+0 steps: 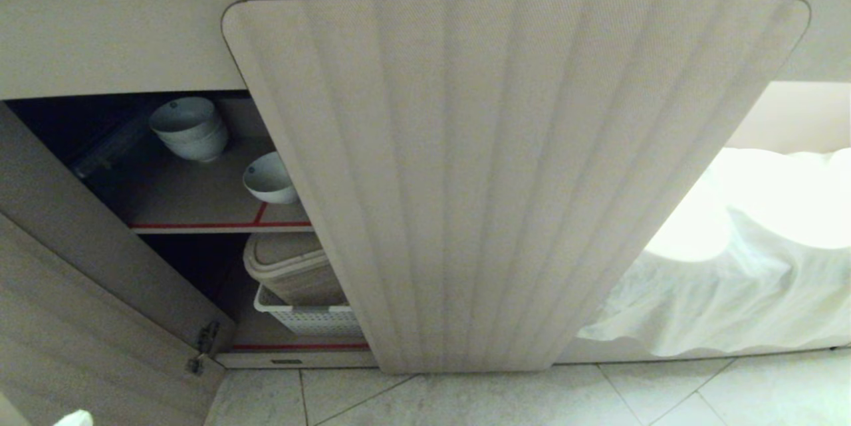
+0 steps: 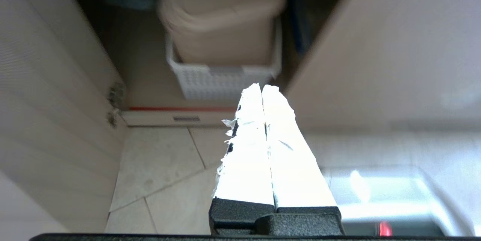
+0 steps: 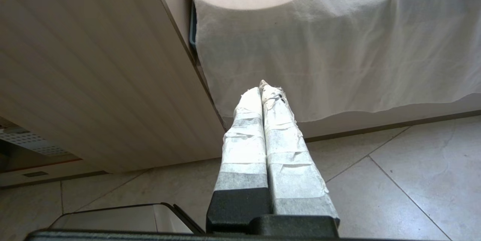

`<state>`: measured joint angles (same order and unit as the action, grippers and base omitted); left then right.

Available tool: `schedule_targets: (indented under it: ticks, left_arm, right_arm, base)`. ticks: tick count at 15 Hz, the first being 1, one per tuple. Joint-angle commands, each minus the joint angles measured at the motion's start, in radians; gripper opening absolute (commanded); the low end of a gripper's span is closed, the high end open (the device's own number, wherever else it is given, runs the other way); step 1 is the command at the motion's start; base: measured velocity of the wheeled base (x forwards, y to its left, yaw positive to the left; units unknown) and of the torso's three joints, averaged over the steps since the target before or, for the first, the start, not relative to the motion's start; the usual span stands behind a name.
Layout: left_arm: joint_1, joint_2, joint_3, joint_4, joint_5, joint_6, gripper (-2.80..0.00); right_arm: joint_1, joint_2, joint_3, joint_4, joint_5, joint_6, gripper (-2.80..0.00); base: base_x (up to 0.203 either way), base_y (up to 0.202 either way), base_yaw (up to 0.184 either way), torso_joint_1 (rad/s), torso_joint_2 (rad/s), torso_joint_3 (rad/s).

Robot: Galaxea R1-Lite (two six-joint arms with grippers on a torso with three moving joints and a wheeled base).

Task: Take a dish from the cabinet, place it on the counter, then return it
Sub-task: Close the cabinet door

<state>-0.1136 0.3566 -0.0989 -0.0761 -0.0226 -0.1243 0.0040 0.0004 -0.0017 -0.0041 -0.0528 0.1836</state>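
The cabinet [image 1: 199, 207] stands open, with its fluted right door [image 1: 505, 180] shut. The dish [image 1: 269, 178], a small white bowl, sits tilted near the front of the red-edged upper shelf, with nothing touching it. A stack of similar white bowls [image 1: 189, 127] stands behind it. My left gripper [image 2: 262, 86] is shut and empty, low over the floor, pointing at the lower shelf; only its white tip [image 1: 73, 418] shows in the head view. My right gripper [image 3: 263, 85] is parked, shut and empty, near the floor. The counter's top is out of view.
On the lower shelf a beige lidded bin [image 1: 292, 266] sits in a white perforated basket [image 2: 221, 83]. The left door [image 1: 80, 280] stands open beside my left arm. A white cloth [image 1: 731, 280] hangs right of the shut door. Pale tiles [image 1: 532, 399] cover the floor.
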Motion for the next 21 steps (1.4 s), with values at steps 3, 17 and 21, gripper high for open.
schedule_targets:
  ticks: [3,17,21]
  left_arm:
    - [-0.003,-0.069,0.028,-0.001,-0.044,0.056,-2.80]
    - [0.107,-0.355,0.099,0.067,0.014,0.160,-2.80]
    - [0.107,-0.355,0.099,0.075,0.017,0.141,-2.80]
  right_arm:
    - [0.001,0.000,0.000,-0.001,-0.001,0.000,-2.80]
    - [0.001,0.000,0.000,-0.001,0.000,0.000,-2.80]
    - [0.001,0.000,0.000,-0.001,0.001,0.000,-2.80]
  base:
    - [0.000,0.000,0.000,0.000,0.00,0.000]
    - [0.000,0.000,0.000,0.000,0.00,0.000]
    - [0.000,0.000,0.000,0.000,0.00,0.000]
